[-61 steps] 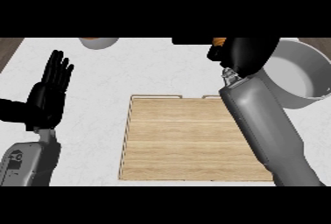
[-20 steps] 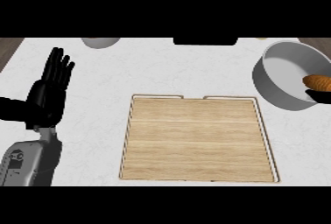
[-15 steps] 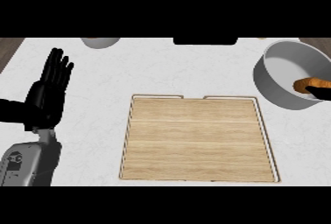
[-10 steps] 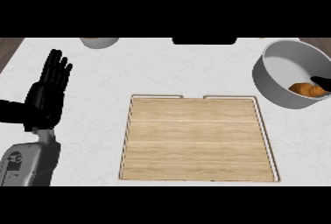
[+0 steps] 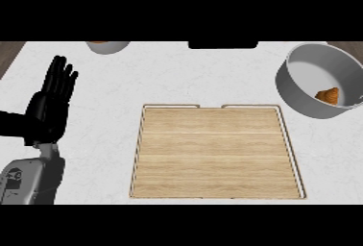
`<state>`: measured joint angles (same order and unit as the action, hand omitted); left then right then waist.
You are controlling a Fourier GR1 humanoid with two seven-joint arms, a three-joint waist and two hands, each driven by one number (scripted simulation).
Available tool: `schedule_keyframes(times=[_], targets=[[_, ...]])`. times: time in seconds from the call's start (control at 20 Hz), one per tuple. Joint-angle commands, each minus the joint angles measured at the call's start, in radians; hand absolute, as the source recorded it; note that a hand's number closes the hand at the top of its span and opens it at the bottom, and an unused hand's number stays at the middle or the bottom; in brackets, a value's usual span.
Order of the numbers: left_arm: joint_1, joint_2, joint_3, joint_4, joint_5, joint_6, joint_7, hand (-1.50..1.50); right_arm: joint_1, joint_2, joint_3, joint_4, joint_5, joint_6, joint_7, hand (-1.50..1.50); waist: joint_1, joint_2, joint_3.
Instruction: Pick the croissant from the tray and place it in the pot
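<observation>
- Lying inside the grey pot (image 5: 305, 91), the croissant (image 5: 328, 95) is resting on the pot's floor toward its right wall, in the head view.
- The pot is standing at the counter's (image 5: 177, 72) right edge, near the far right corner, just beyond the tray's far right corner.
- The wooden tray (image 5: 216, 153) is sitting near the counter's middle, reaching toward the near edge.
- The left hand (image 5: 50, 106) is resting by the counter's left edge, fingers spread straight and pointing up, holding nothing.
- A small bowl (image 5: 108, 46) is showing at the far edge, left of a dark object (image 5: 223, 44) there.
- The right hand is showing nowhere in this view.
</observation>
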<state>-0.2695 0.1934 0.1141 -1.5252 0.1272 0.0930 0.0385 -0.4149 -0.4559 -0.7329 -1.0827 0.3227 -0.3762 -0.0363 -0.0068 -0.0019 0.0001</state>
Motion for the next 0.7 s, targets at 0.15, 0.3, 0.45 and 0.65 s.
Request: schedule_keyframes(times=[0.15, 0.3, 0.45, 0.65], targets=[[-0.014, -0.009, 0.002, 0.007, 0.002, -0.008, -0.001, 0.0, 0.168, -0.015, -0.106, -0.108, -0.188, 0.08, -0.078, -1.5, -0.001, 0.001, 0.0], [-0.058, -0.012, -0.019, -0.076, -0.025, 0.055, 0.121, 0.0, 0.215, -0.109, -0.174, -0.066, -0.247, 0.162, -0.106, -1.5, -0.003, -0.001, 0.001], [0.043, -0.041, -0.033, -0.057, -0.032, 0.017, 0.002, 0.0, 0.273, -0.119, -0.218, -0.054, -0.311, 0.191, -0.16, -1.5, 0.001, 0.001, 0.0], [-0.064, -0.002, 0.015, 0.029, -0.017, 0.005, 0.024, 0.0, 0.319, -0.144, -0.237, 0.027, -0.358, 0.225, -0.226, -1.5, 0.0, 0.002, 0.0]])
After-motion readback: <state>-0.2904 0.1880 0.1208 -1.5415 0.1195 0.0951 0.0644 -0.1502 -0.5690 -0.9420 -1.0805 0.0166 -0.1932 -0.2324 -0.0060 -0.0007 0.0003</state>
